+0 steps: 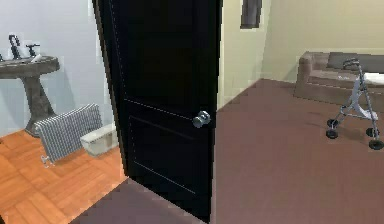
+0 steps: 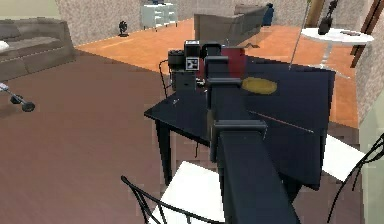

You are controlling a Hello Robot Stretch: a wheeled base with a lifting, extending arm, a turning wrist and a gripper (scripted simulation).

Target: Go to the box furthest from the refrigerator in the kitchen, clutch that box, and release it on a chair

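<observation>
In the arm side view my arm's dark bar reaches out over a dark table [image 2: 300, 105]. Its far end, with two white marked squares, sits near the table's far left corner. The gripper [image 2: 176, 60] shows as a dark shape left of those squares, with the brown floor behind it, so I cannot tell whether it holds anything. A red boxy thing [image 2: 232, 65] lies on the table just right of the arm. White-seated chairs stand at the table's near side [image 2: 195, 190] and right side [image 2: 345, 160].
A flat brown thing [image 2: 260, 87] lies on the table. Sofa [image 2: 30, 45] and walker [image 1: 358, 105] stand on the brown floor. In the forward view a black door [image 1: 160, 90] stands close ahead, with a pedestal sink [image 1: 30, 75], radiator [image 1: 68, 132] and small white bin [image 1: 100, 140] to its left.
</observation>
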